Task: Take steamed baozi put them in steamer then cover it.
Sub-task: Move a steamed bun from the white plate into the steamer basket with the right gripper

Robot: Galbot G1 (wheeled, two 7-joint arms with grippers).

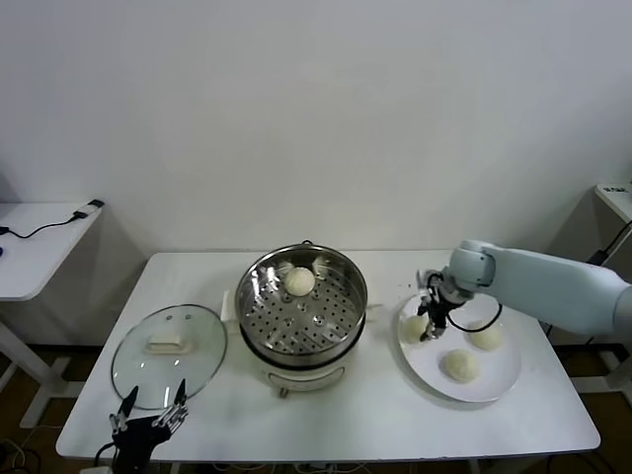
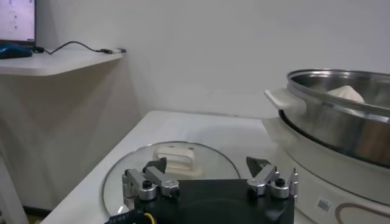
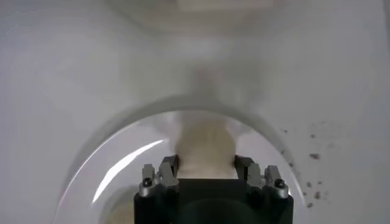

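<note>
Nearest the robot, L gripper (image 1: 150,409) hangs at the table's (image 1: 336,415) front edge, jaws spread wide, nothing between them, just in front of the cover (image 1: 169,354). That glass lid lies flat on the table w/ its cream handle (image 2: 177,157) up, just left of the steamer (image 1: 302,314). On the right side the white plate (image 1: 499,380) carries two steamed baozi: one near the front (image 1: 460,365), one toward the back right (image 1: 486,337); a third is above the plate's left part (image 1: 414,328). R gripper (image 1: 433,321) is on that third bun, fingers (image 3: 168,170) pinched against both its sides – closed on it, bun lifted off the plate. Farther back, a fourth baozi (image 1: 300,280) sits on the perforated tray inside the steamer, toward its rear wall. Steamer uncovered.
</note>
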